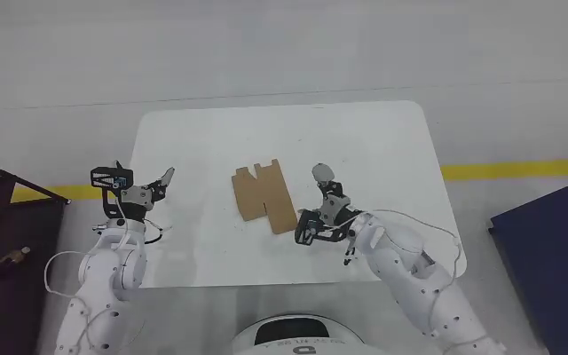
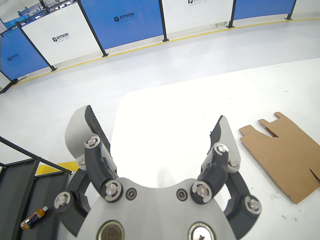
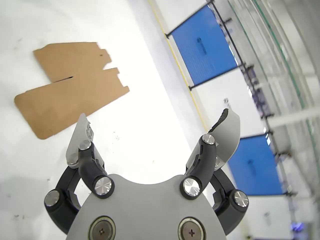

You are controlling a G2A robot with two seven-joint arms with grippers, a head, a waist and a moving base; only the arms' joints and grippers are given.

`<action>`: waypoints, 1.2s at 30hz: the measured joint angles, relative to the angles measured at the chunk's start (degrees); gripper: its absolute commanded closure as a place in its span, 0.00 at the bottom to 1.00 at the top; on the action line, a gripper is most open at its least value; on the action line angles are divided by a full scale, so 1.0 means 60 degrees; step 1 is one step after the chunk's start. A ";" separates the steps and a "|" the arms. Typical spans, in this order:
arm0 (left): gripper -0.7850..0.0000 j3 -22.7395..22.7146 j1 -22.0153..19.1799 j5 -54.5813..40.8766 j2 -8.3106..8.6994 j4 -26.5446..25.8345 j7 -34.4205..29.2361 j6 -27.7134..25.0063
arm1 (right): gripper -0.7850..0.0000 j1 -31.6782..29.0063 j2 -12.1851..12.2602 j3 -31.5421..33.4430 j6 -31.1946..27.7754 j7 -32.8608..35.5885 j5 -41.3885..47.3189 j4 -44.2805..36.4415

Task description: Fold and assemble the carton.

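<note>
On the white surface [image 1: 373,142], the left gripper [image 1: 139,177] hangs at the left edge, fingers spread apart; the flat cardboard carton [image 1: 264,197] lies at centre; just beside it, the right gripper [image 1: 312,202] gapes wide.

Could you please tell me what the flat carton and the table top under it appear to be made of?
The flat carton looks like brown cardboard, matte, possibly corrugated; its cut slots and plain tan edges suggest this. The table top is smooth and white with a slight sheen, perhaps laminate or painted board; the look leaves it open.
</note>
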 measured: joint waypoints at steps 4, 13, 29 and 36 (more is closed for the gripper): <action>0.00 0.0000 0.0000 0.0000 0.0000 0.0000 0.0000 0.0000 | 0.07 0.0314 0.0073 -0.0636 -0.1036 -0.0377 -0.1746 -0.0145; 0.00 0.0000 0.0000 0.0000 0.0000 0.0000 0.0000 0.0000 | 0.25 0.0795 0.0020 -0.1228 -0.1943 -0.0980 -0.1068 0.0925; 0.00 0.0000 0.0000 0.0000 0.0000 0.0000 0.0000 0.0000 | 0.19 0.1082 -0.0176 -0.2255 -0.1747 0.0232 -0.0865 0.1770; 0.00 0.0000 0.0000 0.0000 0.0000 0.0000 0.0000 0.0000 | 0.28 0.1216 -0.0288 -0.2397 -0.1333 0.0849 -0.0482 0.2072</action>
